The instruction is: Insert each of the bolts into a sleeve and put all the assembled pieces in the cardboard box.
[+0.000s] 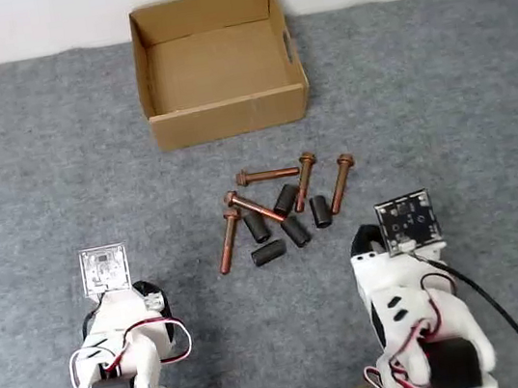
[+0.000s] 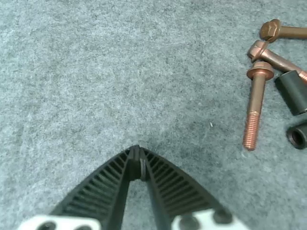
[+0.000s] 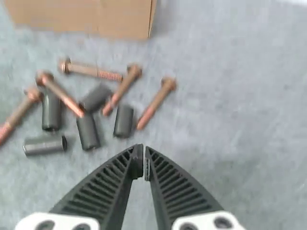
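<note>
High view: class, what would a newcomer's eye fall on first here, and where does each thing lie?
A jumble of five copper bolts and five dark sleeves lies in the middle of the grey carpet. Beyond it, at the far side, stands the open cardboard box. On the near side, the left claw and right claw are both shut, short of the pile.
</note>
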You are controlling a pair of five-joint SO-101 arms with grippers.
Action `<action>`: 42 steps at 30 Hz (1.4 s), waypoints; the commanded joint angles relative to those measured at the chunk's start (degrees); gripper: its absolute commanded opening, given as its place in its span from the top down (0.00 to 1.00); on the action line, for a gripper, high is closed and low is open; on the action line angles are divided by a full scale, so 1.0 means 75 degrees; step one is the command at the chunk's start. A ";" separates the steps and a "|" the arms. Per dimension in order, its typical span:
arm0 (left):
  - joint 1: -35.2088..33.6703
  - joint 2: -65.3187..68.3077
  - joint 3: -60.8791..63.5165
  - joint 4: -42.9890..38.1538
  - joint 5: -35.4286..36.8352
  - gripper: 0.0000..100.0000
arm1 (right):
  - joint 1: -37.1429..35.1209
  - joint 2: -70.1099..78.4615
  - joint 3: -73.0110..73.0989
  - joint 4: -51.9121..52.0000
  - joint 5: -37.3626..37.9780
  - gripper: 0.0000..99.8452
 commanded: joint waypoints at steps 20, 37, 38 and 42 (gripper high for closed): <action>-0.0012 -0.0070 -0.0147 0.0059 -0.0035 1.00 | -0.0592 0.9559 -0.7443 0.1893 0.0141 0.99; -0.0012 -0.0070 -0.0147 0.0059 -0.0035 1.00 | -0.1577 1.2958 -0.7478 0.0088 0.0129 0.85; -0.0012 -0.0070 -0.0147 0.0059 -0.0035 1.00 | -0.1577 1.3087 -0.7478 -0.0041 0.0129 0.85; -0.0012 -0.0070 -0.0147 0.0059 -0.0035 1.00 | -0.1577 1.3603 -0.7537 -0.0451 0.0141 0.85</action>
